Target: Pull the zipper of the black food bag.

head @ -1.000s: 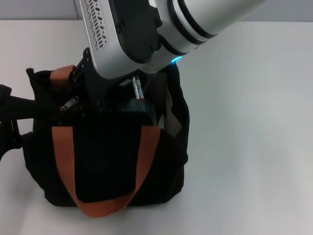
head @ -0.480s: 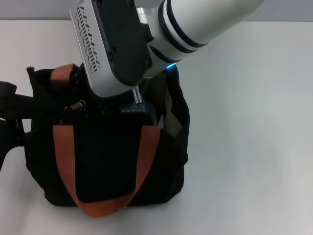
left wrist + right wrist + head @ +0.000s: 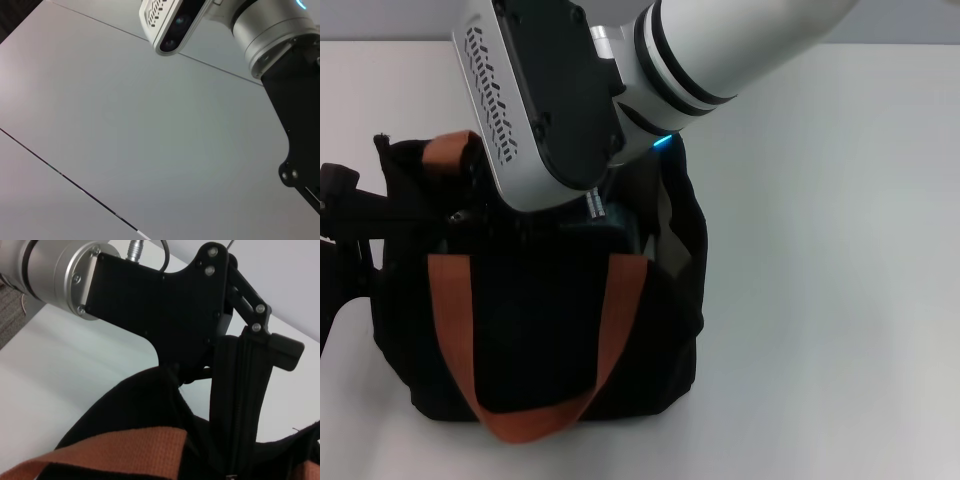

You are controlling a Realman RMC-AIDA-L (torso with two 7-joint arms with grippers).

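Tension at the left end is the thing to watch. There the left gripper [image 3: 246, 347] is clenched on the black zip strip at the end of the large black fabric food bag [image 3: 540, 340], which is stood on the white table [image 3: 820, 300] with its orange-brown webbing strap [image 3: 450, 300] draped over the near face. If that pinch is lost, the strip is likely to go slack and the soft bag to be dragged along rather than zipped.

Towards the middle, the bag's open top is covered by the right arm's white and black wrist housing [image 3: 550, 110]. The right gripper is hidden beneath it, so whether it is released or clenched cannot be told. The small silver-grey zipper pull is partly in view just left of the housing, and a missed or glancing grip on so small a tab is the other risk.

Compared with half a second ago, the housing is swung further left, and the tab then seen beside it is still partly in view.
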